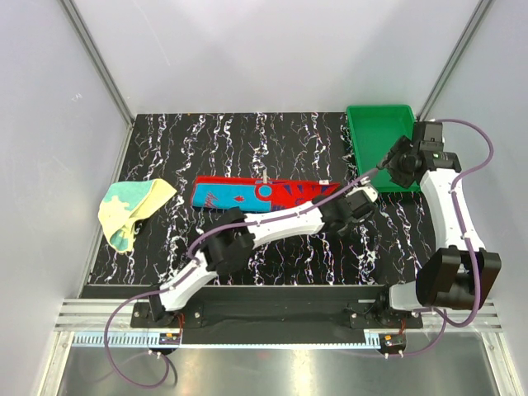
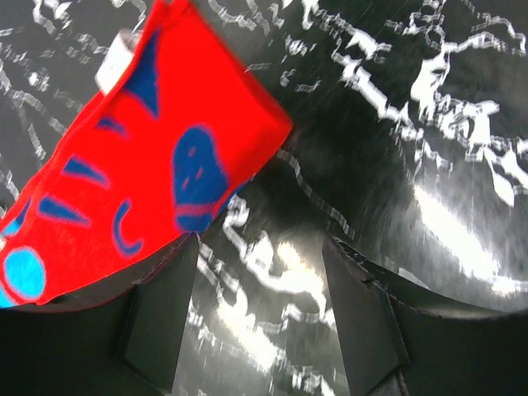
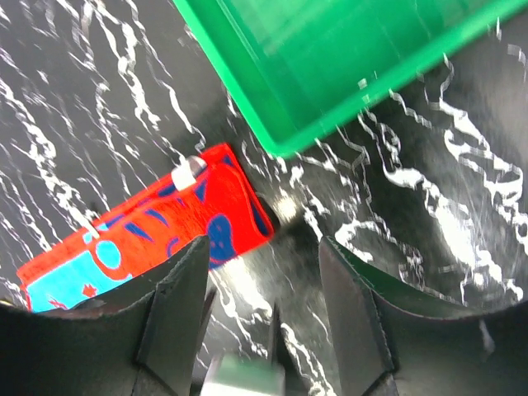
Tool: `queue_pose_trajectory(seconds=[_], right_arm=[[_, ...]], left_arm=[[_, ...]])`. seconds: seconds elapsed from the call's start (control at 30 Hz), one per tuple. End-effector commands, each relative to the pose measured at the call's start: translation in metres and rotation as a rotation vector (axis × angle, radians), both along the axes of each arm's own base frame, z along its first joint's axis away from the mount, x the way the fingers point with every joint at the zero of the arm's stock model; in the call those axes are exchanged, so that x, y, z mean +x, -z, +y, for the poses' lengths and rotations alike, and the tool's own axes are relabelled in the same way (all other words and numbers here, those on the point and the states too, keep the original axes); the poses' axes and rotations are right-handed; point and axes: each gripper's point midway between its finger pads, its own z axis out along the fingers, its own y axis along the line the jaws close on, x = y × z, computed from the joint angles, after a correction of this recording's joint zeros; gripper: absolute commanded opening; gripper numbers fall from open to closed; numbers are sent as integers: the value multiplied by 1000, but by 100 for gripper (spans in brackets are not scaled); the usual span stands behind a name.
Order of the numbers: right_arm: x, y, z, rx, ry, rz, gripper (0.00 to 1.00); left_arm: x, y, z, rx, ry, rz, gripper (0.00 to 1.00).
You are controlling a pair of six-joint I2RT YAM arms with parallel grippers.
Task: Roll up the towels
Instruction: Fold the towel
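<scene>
Our left claw (image 2: 260, 318) stands open with nothing between its fingers. In its wrist view only bare bench shows in the gap. The red towel (image 2: 140, 165) fills the upper left of that frame, and its near corner overlaps the left finger (image 2: 165, 305); we cannot tell whether they touch.

Our right claw (image 3: 264, 322) is also open and empty. It hangs over the bench with the towel's tagged end at lower left and the green tray (image 3: 346, 58) across the top of its frame.

From above, the red towel (image 1: 256, 194) lies at centre as a long flat strip, not yet rolled. Both claws sit just off its right end, the left claw (image 1: 361, 204) below the right claw (image 1: 381, 169). The yellow towel (image 1: 132, 210) lies crumpled at the left edge of the bench (image 1: 289, 132).

We judge the step to be the approach to the red strip's right end. The next move needs one claw lowered onto that end, pinching the edge and turning it over leftward, while the strip is kept from sliding.
</scene>
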Motion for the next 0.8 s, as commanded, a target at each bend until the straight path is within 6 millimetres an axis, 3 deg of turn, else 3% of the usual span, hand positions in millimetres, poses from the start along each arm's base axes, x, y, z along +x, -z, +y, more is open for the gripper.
queue_pose_trajectory(seconds=[0.0, 0.03, 0.3, 0.6, 0.77], right_arm=[[-11, -10, 8, 32, -8, -21, 63], [-12, -9, 8, 30, -10, -20, 63], [-18, -11, 9, 25, -18, -24, 63], [-14, 3, 11, 38, -28, -4, 61], [-10, 13, 13, 52, -39, 18, 61]], left_arm=[[13, -9, -18, -11, 31, -46, 68], [14, 5, -19, 16, 37, -40, 68], [26, 28, -33, 33, 42, -73, 73], [48, 22, -23, 111, 19, -194, 75], [58, 31, -22, 136, 29, -201, 79]])
